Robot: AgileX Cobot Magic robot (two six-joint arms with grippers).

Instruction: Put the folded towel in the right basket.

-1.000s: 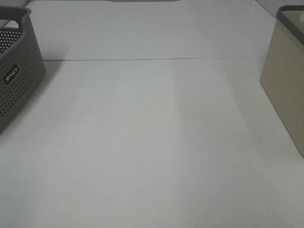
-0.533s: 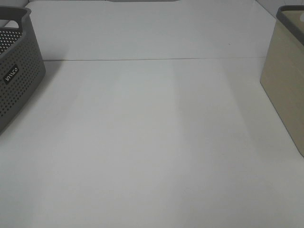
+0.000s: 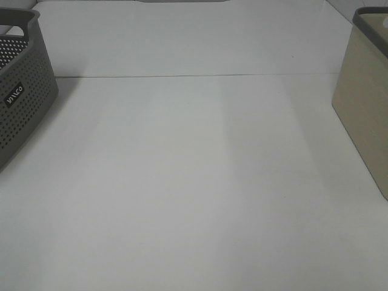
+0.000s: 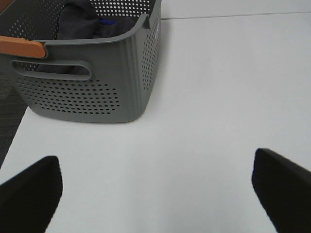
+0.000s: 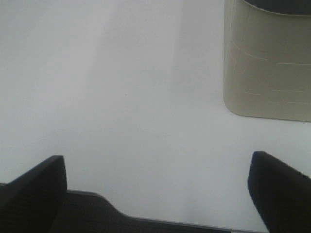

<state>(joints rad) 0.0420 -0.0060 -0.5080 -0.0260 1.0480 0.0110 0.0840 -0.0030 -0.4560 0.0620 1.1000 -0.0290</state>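
Observation:
The right basket is beige with a dark rim and stands at the table's right edge. It also shows in the right wrist view. A dark grey cloth with a blue bit lies inside the grey perforated basket. I cannot tell whether it is the folded towel. My left gripper is open and empty, above the table in front of the grey basket. My right gripper is open and empty, above the table short of the beige basket. Neither gripper shows in the exterior high view.
The grey perforated basket stands at the table's left edge. An orange piece sits on its rim. A seam runs across the white table. The table's near edge shows in the right wrist view.

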